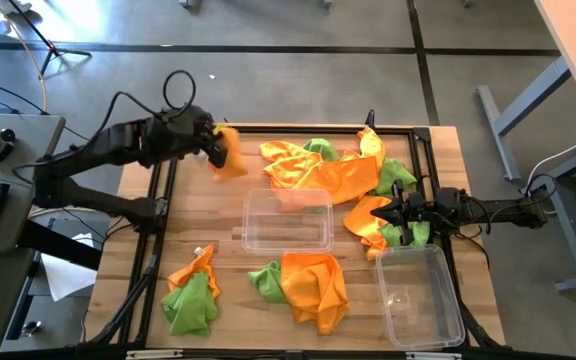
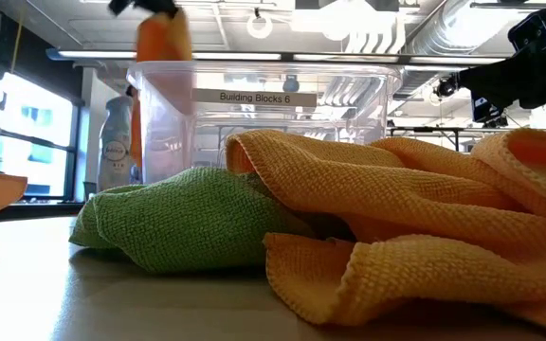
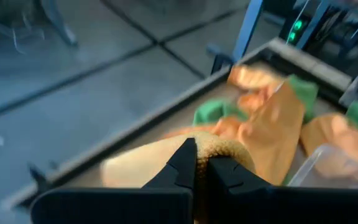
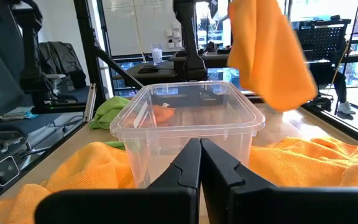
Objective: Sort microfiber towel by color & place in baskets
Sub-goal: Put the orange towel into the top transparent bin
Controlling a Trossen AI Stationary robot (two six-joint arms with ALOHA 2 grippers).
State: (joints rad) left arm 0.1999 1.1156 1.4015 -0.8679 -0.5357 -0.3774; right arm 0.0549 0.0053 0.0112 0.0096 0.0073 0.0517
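Left gripper: the left gripper (image 1: 218, 148) hangs above the table's far left part, its fingers (image 3: 185, 165) pinched together on an orange towel (image 1: 230, 155) that dangles clear of the wood, just left of the centre basket.
Right gripper: the right gripper (image 1: 396, 212) sits low at the right side of the table, jaws pressed together and holding nothing, pointing toward the centre basket with towels spread under and around it.
Far pile: a heap of orange and green towels (image 1: 328, 170) lies along the far edge, between the two grippers, reaching down to the centre basket's far right corner.
Near centre pile: a large orange towel (image 1: 313, 288) with a green towel (image 1: 266, 280) at its left lies just in front of the centre basket; in the low view these fill the foreground and hide most of the table behind.
Near left pile: a green and orange bundle (image 1: 192, 292) lies apart near the left front corner.
Centre basket: the clear centre basket (image 1: 288, 220) stands mid-table and bears a label; the right wrist view shows one orange cloth (image 4: 161, 113) lying beyond it, not inside.
Right basket: a second clear basket (image 1: 420, 295) stands at the near right corner, just in front of the right gripper; no cloth shows in it.
Table: the wooden table (image 1: 138, 250) is ringed by a dark frame.
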